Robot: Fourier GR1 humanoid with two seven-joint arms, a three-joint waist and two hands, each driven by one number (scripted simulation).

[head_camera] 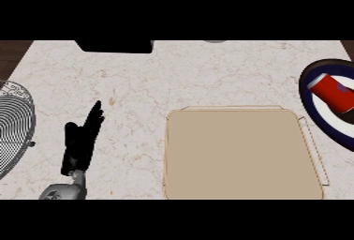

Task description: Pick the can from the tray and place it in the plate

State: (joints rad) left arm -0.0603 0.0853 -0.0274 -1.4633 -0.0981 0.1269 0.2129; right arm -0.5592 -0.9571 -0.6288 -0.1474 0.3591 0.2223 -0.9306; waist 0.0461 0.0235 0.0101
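Note:
A red can (335, 93) lies on its side in the dark-rimmed plate (309, 96) at the right edge of the head view. The tan tray (239, 154) sits in the middle right of the counter with nothing on it. My left hand (79, 143) shows at the lower left, fingers straight and pointing up, resting apart from both tray and plate. My right hand is out of the view.
A wire rack (14, 124) juts in from the left edge. A black object (114, 46) stands at the counter's far edge, and a small grey thing (216, 41) peeks in beside it. Dark wood shows past the counter's corners.

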